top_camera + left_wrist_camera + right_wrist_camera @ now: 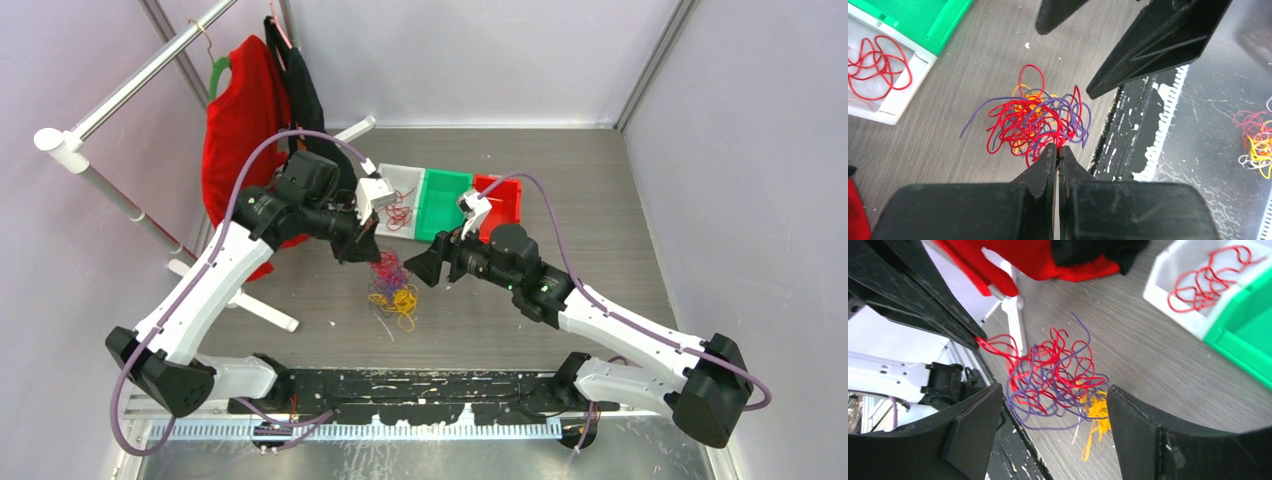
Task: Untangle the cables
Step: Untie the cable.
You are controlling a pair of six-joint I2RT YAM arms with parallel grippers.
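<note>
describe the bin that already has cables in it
Far across the grey table, three bins sit in a row. It is the white bin at the left end, red cables inside, beside a green bin and a red bin.

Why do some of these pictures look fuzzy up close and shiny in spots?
Top external view: soft, even light, faint shadows, cables small and a bit fuzzy. Left wrist view: cables sharp, glare and reflections on the shiny metal strip at right. Right wrist view: the right end effector's fingers sit close, dark and blurred; the cables beyond are in focus.
</note>
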